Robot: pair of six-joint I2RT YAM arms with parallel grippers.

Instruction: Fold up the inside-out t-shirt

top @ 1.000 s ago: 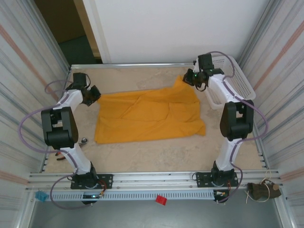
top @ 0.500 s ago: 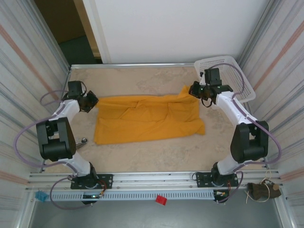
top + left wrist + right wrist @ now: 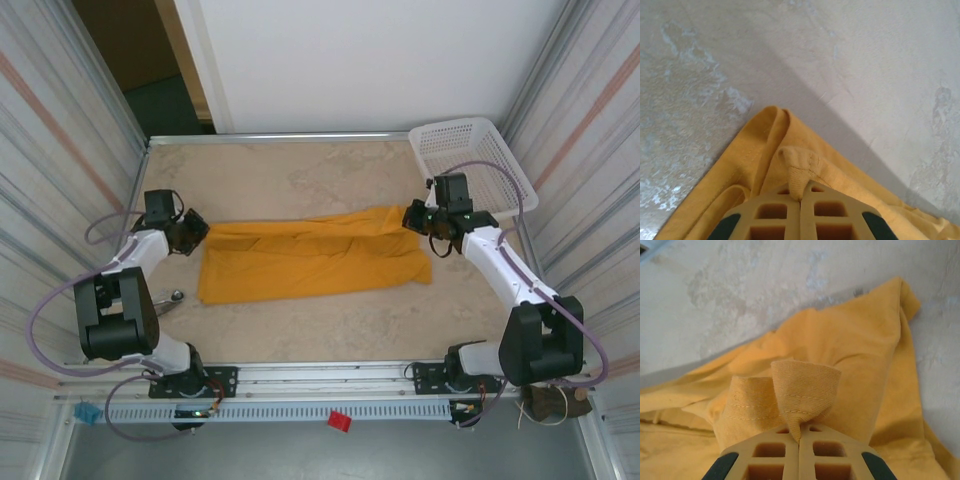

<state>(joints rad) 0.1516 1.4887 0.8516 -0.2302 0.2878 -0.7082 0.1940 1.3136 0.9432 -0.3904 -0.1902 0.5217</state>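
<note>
At the bench (image 3: 300, 170), my left fingers (image 3: 771, 216) and right fingers (image 3: 771, 456) clamp tight on the inside-out t-shirt (image 3: 310, 262) at its ends; best carried level and taut, landing edge on edge.

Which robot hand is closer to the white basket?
Right. The right gripper, shut on the t-shirt corner, sits just beside the white basket on its near side. The left gripper pinches the shirt's other end, far across the table.
</note>
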